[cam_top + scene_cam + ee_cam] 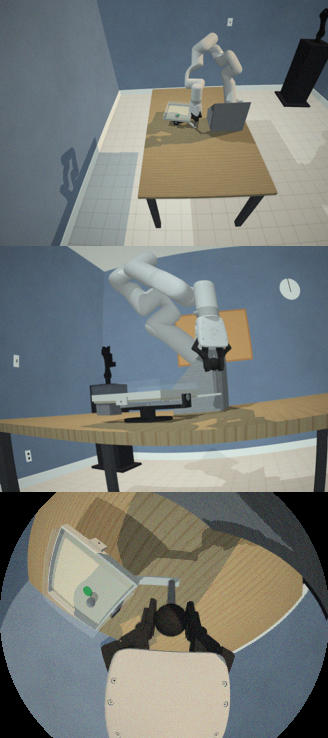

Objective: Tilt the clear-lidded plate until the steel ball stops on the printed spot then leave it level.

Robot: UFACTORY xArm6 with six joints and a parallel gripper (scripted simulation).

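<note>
Pointing straight down, the white-bodied gripper with black fingers [213, 364] is clenched on a dark round knob [171, 621] at the top of a thin grey upright handle [215, 382]. This handle meets a pale flat arm [209, 395] that extends sideways from the plate.

The square cream plate with a clear lid and pale raised rim [176, 112] sits just beside the gripper, carried on a black gimbal frame [169, 404] over a black round pedestal base [148, 419]. In the exterior view the plate appears close to level. Inside it, the small grey steel ball [91, 602] lies touching or just beside the green printed spot [87, 591]; in the top view the two cannot be separated clearly.

A grey slanted box [228, 116] stands on the table near the gripper, in front of the base of the white jointed arm [229, 79]. A small grey block [108, 408] lies next to the plate's far end in the exterior view.

The wooden rectangular table top with dark legs [206, 169] carries broad irregular shadows around the plate and box. The floor is pale square tile [105, 185]. The walls are blue [52, 79], with a white baseboard, an orange rectangular panel [238, 333], a white round clock [289, 288] and white wall plates. A black pedestal [302, 74] bearing a dark figure stands in a corner of the room.
</note>
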